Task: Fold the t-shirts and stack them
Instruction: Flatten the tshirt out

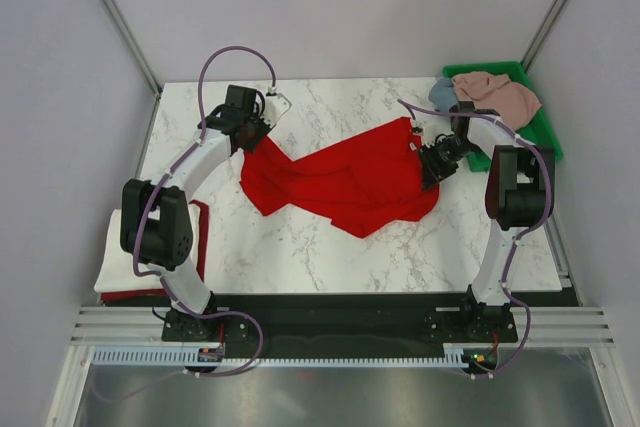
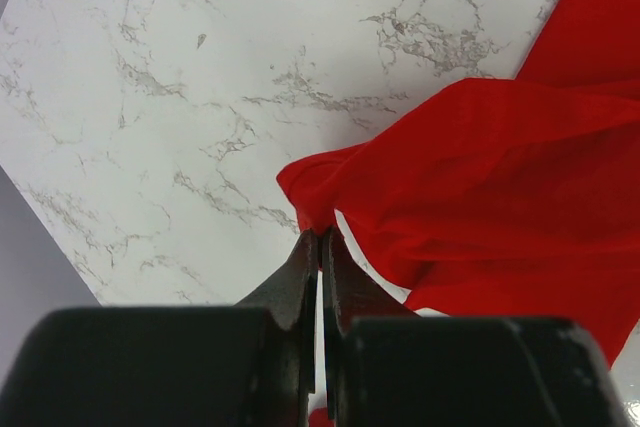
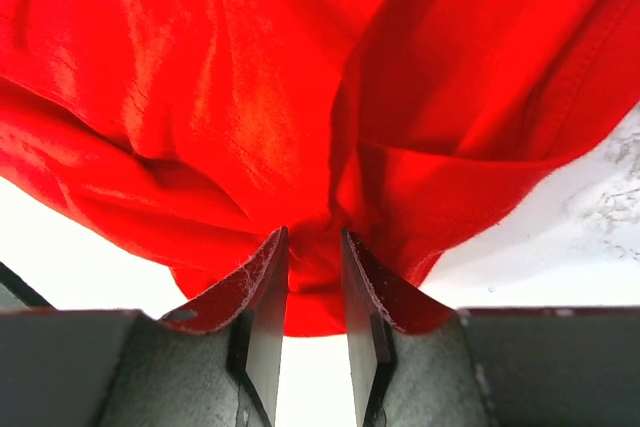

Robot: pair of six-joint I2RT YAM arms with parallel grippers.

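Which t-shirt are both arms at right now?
The bright red t-shirt in the middle: left gripper pinches an end, right gripper is still part open at the cloth. The pink t-shirt and grey-blue t-shirt lie in the green tray, the white t-shirt far left.

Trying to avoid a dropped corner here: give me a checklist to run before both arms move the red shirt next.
1. Left gripper shut on the red t-shirt edge: ok.
2. Right gripper pinching bunched red cloth between its fingers: not ok, they are still apart.
3. Shirt spread flat between the two grippers: not ok, it lies crumpled on the table.
4. Matching corners gripped: cannot tell.
5. Pink t-shirt in the green tray, apart from the red cloth: ok.
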